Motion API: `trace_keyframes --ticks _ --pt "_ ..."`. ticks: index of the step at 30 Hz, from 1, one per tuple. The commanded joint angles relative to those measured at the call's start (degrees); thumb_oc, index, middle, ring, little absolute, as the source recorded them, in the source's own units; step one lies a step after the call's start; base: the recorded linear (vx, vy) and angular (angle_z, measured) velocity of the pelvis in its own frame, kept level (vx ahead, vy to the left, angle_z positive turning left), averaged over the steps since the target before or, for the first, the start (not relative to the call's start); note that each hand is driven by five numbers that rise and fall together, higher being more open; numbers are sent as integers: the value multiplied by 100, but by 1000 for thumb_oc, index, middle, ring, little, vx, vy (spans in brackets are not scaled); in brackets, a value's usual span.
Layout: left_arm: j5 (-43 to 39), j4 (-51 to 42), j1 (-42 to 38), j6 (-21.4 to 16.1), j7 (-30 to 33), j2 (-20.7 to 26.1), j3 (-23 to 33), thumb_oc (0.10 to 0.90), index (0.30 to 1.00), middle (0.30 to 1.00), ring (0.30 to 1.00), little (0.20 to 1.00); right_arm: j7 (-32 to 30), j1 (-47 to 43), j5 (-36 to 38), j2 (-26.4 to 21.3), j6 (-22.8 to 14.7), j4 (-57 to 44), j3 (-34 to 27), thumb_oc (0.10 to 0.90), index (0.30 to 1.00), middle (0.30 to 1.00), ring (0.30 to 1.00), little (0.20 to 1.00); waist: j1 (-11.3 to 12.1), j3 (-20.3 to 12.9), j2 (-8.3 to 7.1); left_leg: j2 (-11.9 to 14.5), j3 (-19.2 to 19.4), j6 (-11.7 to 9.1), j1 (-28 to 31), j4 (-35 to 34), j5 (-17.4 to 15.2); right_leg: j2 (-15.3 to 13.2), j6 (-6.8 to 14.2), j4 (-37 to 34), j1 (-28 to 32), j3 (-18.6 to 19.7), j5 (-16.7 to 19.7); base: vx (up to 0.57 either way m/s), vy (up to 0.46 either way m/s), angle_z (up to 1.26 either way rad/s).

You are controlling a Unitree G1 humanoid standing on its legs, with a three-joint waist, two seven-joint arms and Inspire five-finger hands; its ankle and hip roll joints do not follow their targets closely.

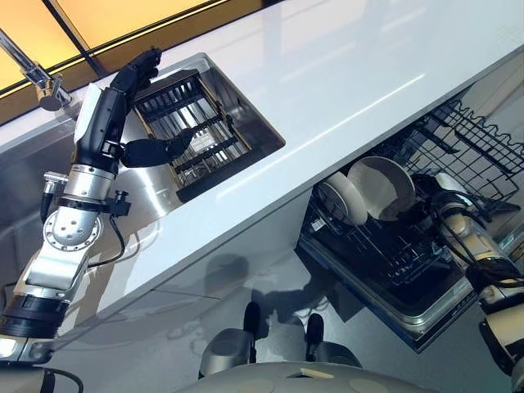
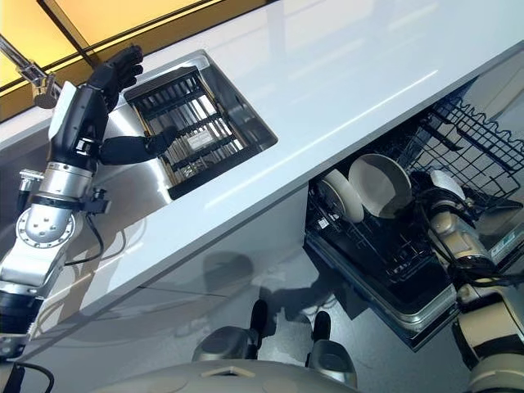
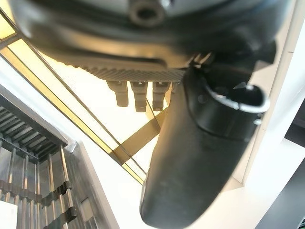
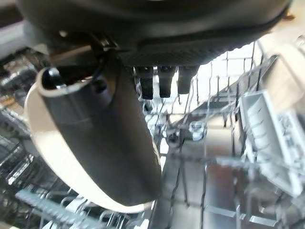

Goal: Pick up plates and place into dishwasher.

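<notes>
Bright light falls on the kitchen counter (image 1: 344,74), whose white top shows pale streaks of glare. A warm yellow glow fills the window (image 1: 49,20) beyond the sink (image 1: 246,115). Below, the dishwasher rack (image 1: 458,139) sits dimmer. My wrist views are blurred up close.

Left hand (image 1: 135,82) hovers over sink rack (image 1: 192,131) — plates (image 1: 381,188) racked.

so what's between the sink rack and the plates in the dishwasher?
A bare stretch of white countertop, then its front edge, seen in both eye views. The sink rack sits left, the plates stand in the dishwasher rack below right.
</notes>
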Motion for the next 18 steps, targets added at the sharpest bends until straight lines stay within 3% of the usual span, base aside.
trace_keyframes --ticks 1,12,17,18 --pt "-351 -409 -54 -593 224 407 605 800 900 900 900 900 -496 -150 -568 -751 114 -493 -91 800 900 900 900 900 -128 -593 -320 -341 39 230 56 9 -502 96 72 27 15 131 -33 0 0 0" --pt "-313 -412 264 -636 270 368 854 800 900 900 900 900 -1418 246 -953 -1083 -41 -1041 -1035 800 900 900 900 900 -211 -657 -352 -325 85 247 100 9 -546 154 104 27 40 244 -60 5 2 -5" --pt "-358 -412 266 -642 209 373 887 800 900 900 900 900 -1290 498 -313 -1019 -33 -944 -1268 800 900 900 900 900 -220 -692 -355 -319 80 232 111 9 -544 151 118 27 55 232 -69 0 0 -1" --pt "-366 -416 270 -643 190 373 897 800 900 900 900 900 -1286 553 173 -898 -44 -879 -1357 800 900 900 900 900 -218 -687 -346 -317 80 230 120 9 -547 148 113 27 67 227 -73 0 0 0"
